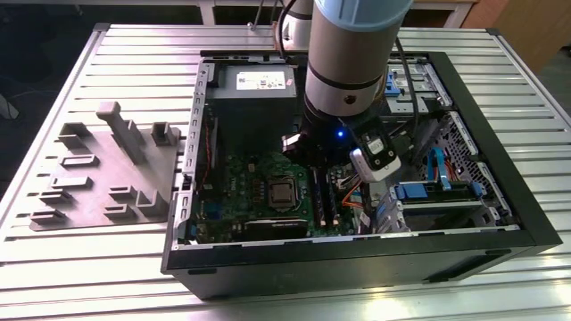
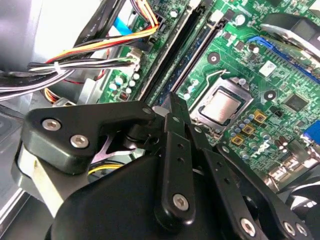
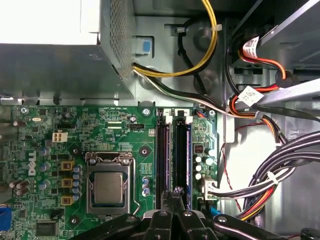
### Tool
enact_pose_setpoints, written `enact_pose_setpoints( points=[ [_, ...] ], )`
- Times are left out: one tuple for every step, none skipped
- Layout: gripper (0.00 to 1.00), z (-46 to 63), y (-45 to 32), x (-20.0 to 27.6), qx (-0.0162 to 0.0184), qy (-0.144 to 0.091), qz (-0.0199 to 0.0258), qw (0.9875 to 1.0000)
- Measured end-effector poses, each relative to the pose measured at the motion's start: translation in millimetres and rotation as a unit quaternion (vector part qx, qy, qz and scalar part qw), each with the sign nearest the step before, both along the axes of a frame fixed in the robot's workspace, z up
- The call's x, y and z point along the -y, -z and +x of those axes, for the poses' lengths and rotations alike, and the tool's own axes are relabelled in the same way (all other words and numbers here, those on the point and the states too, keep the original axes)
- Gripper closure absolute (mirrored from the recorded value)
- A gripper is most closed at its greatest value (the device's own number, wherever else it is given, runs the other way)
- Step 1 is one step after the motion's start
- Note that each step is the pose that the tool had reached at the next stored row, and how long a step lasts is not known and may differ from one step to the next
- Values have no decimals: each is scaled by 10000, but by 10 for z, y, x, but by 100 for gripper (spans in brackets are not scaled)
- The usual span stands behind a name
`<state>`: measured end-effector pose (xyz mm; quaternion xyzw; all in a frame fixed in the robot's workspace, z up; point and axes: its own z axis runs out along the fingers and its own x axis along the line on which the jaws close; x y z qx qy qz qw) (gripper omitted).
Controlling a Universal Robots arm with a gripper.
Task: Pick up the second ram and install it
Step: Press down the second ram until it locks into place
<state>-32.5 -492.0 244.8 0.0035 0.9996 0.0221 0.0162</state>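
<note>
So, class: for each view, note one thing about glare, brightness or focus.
Exterior view: sheen on the slatted table, the case interior dim. First wrist view: the power-supply box top washed out white. Second wrist view: the near end effector linkage soft, the motherboard sharper.

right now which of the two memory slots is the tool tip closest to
The slot farther from the processor, beside the cables: the tool sits at its end, and a blue-green strip runs along it.
</note>
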Motion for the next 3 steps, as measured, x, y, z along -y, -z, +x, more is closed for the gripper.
enact_pose_setpoints(
  points=[
    [90,0,0,0,0,0,1,10000],
    [90,0,0,0,0,0,1,10000],
    [90,0,0,0,0,0,1,10000]
  ],
)
